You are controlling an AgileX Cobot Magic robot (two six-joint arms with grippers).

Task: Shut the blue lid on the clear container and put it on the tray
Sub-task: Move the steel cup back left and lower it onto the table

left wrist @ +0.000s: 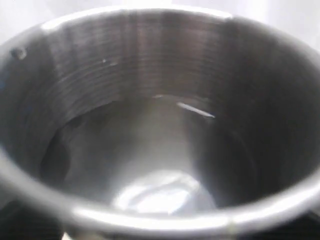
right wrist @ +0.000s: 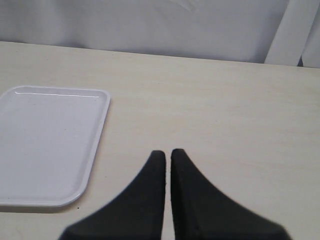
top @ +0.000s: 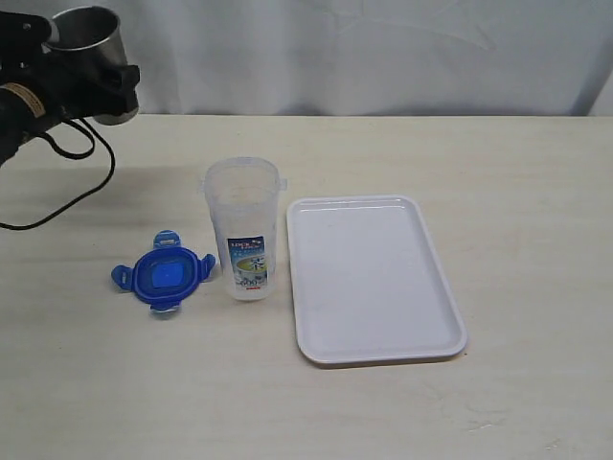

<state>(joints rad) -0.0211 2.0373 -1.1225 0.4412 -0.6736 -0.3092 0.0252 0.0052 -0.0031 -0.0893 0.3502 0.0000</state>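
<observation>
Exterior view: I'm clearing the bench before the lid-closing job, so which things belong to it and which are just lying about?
Belong to the job:
- blue lid, lying beside the container
- clear container, upright, open
- tray, white, nothing on it

Not part of it:
- steel cup, far left
- black cable, hanging from the left arm

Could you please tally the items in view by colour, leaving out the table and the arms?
Blue: 1, the lid
Clear: 1, the container
White: 1, the tray
Steel: 1, the cup
Total: 4
</observation>
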